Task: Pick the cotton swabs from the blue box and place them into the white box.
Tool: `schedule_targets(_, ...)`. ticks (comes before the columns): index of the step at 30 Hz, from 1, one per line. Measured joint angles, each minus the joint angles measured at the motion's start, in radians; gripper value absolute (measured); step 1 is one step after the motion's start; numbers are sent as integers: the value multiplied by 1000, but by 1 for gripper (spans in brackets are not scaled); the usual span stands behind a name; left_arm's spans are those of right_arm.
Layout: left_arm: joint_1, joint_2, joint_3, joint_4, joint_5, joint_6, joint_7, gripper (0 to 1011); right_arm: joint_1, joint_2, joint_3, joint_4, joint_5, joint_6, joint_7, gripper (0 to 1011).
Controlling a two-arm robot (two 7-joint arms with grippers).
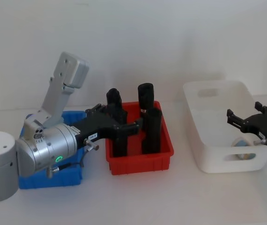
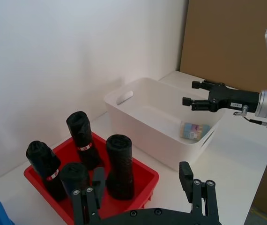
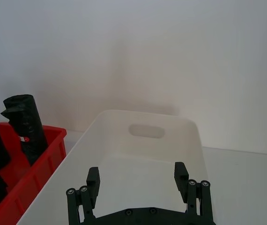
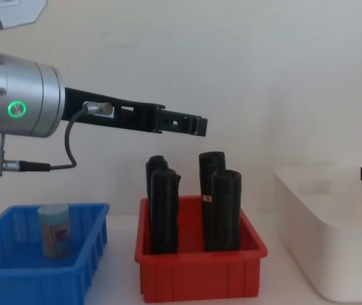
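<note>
One cotton swab jar (image 4: pixel 55 230) upright in blue box (image 4: pixel 16 279); second jar (image 2: pixel 195 131) already in white box (image 2: pixel 138 129). Left gripper (image 2: pixel 142 174) high over red bin (image 4: pixel 200 276), spread wide, empty. Right gripper (image 3: pixel 137 170) likewise, above white box. Likely next: left swings back and descends onto blue-box jar.

The white box (image 1: pixel 218 161) is glossy plastic, the blue box (image 4: pixel 41 279) and red bin (image 4: pixel 200 274) smooth plastic.

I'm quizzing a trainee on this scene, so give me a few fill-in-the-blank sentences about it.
The white box holds ___ cotton swab jar.
The red bin holds ___ black cylinders.
The left gripper hangs open above the ___ bin.
Missing words: one; four; red.
</note>
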Motion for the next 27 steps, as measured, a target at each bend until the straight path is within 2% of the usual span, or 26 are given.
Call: schedule_targets(27,102,-10,86,60,139,-347,258,1000,-255,8,-38,-345,0,-9,-84,1001)
